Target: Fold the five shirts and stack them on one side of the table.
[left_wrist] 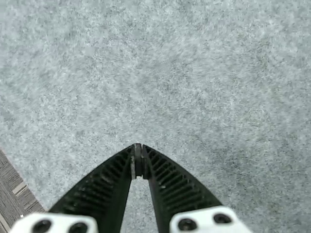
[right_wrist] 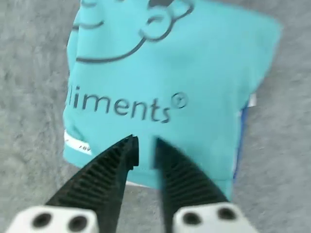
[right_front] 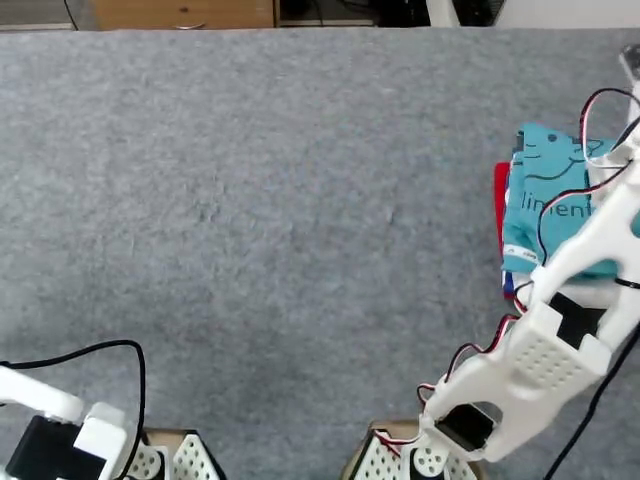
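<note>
A stack of folded shirts lies at the table's right side, with a teal printed shirt [right_front: 553, 205] on top and a red shirt's edge [right_front: 501, 205] showing under it. In the right wrist view the teal shirt [right_wrist: 194, 73] lies just beyond my right gripper [right_wrist: 146, 145], which hovers over its near edge, slightly open and holding nothing. A blue layer [right_wrist: 241, 141] peeks out beneath the teal one. My right arm [right_front: 560, 340] reaches across the stack. My left gripper [left_wrist: 137, 162] is shut on nothing above bare grey table cover, and its arm [right_front: 70, 425] sits at the front left corner.
The grey felt table cover [right_front: 280, 200] stretches wide and bare across the left and middle. A strip of wooden floor [left_wrist: 12, 194] shows past the table edge near my left gripper. Wooden furniture [right_front: 185, 12] stands behind the far edge.
</note>
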Tool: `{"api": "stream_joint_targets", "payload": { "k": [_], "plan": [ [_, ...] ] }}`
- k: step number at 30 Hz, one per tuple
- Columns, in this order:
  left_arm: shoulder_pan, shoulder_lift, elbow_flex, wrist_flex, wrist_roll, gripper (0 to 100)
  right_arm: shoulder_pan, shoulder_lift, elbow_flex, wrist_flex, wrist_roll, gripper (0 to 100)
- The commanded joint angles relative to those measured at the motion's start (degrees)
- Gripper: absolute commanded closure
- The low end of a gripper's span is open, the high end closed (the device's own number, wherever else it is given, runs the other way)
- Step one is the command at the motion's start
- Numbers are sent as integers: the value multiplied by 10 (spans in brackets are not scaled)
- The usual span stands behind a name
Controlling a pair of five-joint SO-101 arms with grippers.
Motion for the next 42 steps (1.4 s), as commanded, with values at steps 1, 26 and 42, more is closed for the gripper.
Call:
{"api": "stream_joint_targets", "payload": {
  "k": [1, 26, 42],
  "plan": [
    [17, -24, -4, -3, -1, 981, -9, -13, 45, 9, -7, 989],
    [17, -24, -4, -3, -3, 981, -82, -102, 314, -99, -1, 875],
    [15, -24, -4, -3, -3, 981, -53, -86, 288, -139, 110, 882]
  ]
}}
